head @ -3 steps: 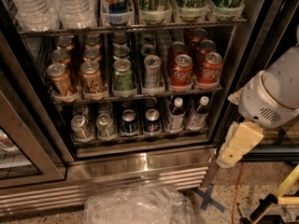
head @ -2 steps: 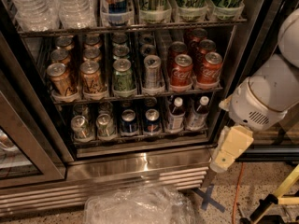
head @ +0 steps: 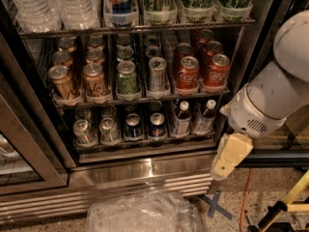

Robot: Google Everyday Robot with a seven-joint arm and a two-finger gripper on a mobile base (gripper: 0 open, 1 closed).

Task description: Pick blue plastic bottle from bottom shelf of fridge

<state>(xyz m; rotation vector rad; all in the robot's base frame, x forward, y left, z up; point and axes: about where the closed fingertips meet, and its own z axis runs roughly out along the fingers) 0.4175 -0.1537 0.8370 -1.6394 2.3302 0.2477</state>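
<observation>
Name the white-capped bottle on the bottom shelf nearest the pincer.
The right-hand bottle, in the end lane; the pincer hangs below and right of it.

bottle (head: 182, 119) on bottom shelf (head: 145, 149) between cans (head: 157, 125) and second bottle (head: 205, 116), pincer (head: 226, 164) lower right, before fridge (head: 140, 174)

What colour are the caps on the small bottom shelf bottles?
White on both: left bottle, right bottle, camera view. The gripper hangs lower right, outside the fridge.

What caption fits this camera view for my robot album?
Robot's pincer hangs outside the open fridge, lower than the bottom shelf where the blue plastic bottle stands.
</observation>
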